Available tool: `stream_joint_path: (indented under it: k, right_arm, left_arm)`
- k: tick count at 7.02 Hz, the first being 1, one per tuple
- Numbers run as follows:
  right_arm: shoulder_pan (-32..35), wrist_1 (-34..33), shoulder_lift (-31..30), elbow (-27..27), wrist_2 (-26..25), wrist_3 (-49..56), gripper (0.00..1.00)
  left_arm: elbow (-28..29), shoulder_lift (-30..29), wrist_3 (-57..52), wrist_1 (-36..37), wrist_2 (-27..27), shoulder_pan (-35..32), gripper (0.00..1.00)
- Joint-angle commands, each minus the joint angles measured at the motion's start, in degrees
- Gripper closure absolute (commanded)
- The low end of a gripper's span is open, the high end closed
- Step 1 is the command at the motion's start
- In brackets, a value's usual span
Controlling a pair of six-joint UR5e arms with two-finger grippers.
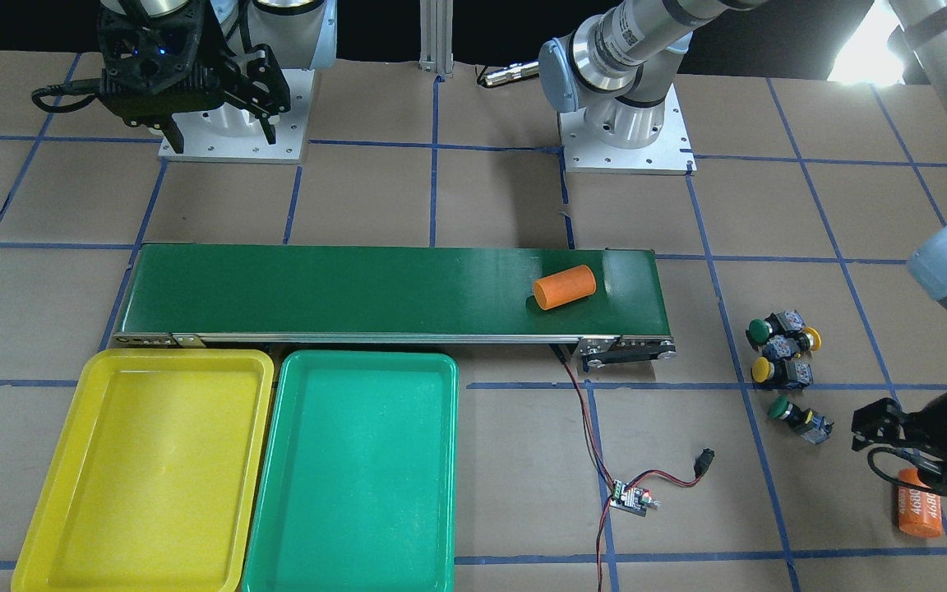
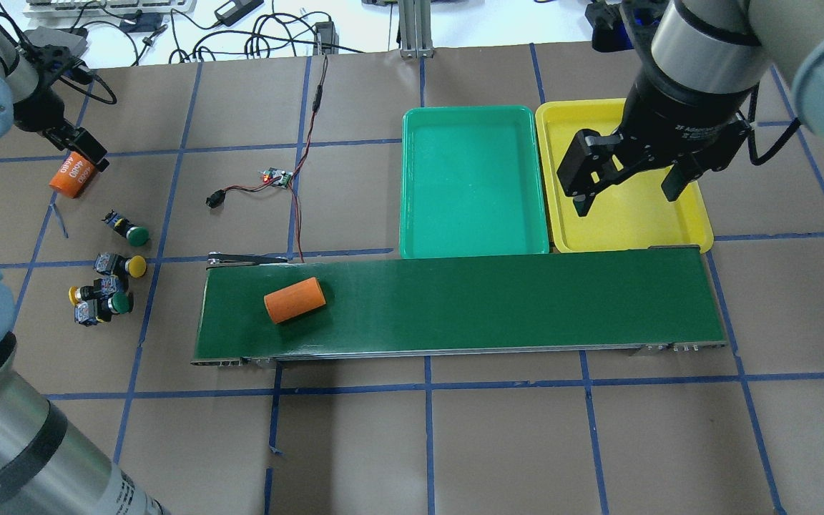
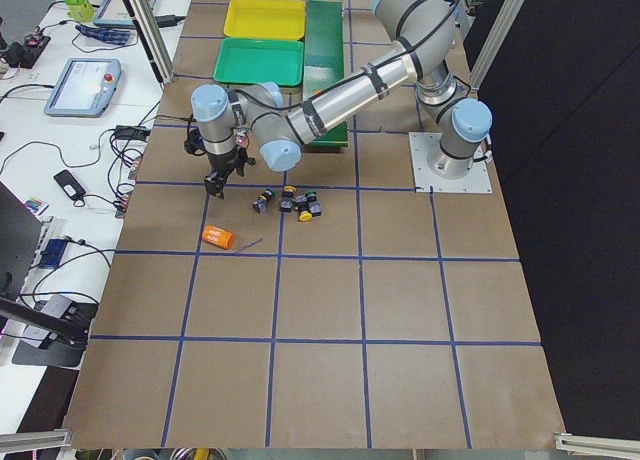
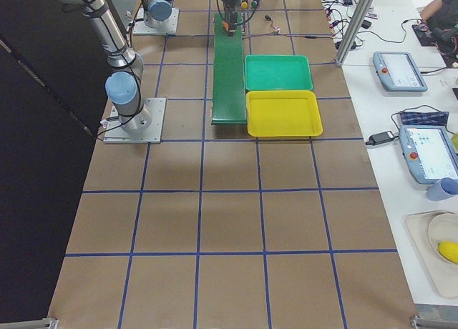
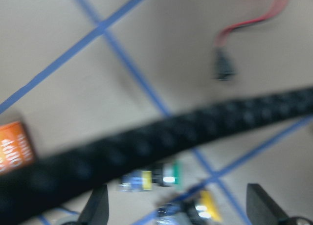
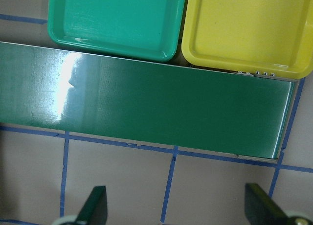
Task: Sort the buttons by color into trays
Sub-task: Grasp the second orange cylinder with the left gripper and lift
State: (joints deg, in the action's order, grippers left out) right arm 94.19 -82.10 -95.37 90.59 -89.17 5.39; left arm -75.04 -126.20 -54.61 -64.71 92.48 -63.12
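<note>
Four buttons lie on their sides at the left end of the table [image 2: 190, 443], each a round mushroom cap on a black-grey blocky body. Three huddle together. The far yellow button [image 2: 120, 265] has its cap turned right. Just nearer lies the near yellow button [image 2: 90, 291], cap turned left, with the near green button [image 2: 106, 306] against it, cap right. The lone green button [image 2: 128, 229] lies apart on the far side, its cap angled right. Well to the right, the green tray [image 2: 473, 179] and the yellow tray [image 2: 634, 222] sit flat with their long sides together, both empty, the yellow one rightmost.
</note>
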Motion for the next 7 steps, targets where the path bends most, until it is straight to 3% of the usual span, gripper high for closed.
stream_joint_path:
  k: [1,2,5,6,7]
  right_arm:
    - [1.87,-0.43,0.27,0.72,0.31,0.59,0.00]
    - [3.71,-0.43,0.27,0.72,0.31,1.55,0.00]
    - [4.51,-0.43,0.09,0.81,3.64,4.46,0.00]
    - [4.52,-0.35,0.27,0.72,2.69,4.37,0.00]
    - [4.52,-0.08,0.18,0.72,2.16,4.28,0.00]
  left_arm:
    - [9.60,-9.99,-0.84,5.02,-0.72,3.44,0.00]
    - [12.17,-11.94,-1.81,5.03,-0.72,3.88,0.00]
    - [9.40,-13.90,-1.55,4.77,-3.09,4.15,0.00]
    - [8.52,-13.38,-2.16,5.03,-3.97,4.24,0.14]
    - [9.29,-13.02,-3.56,5.21,-3.45,4.24,0.44]
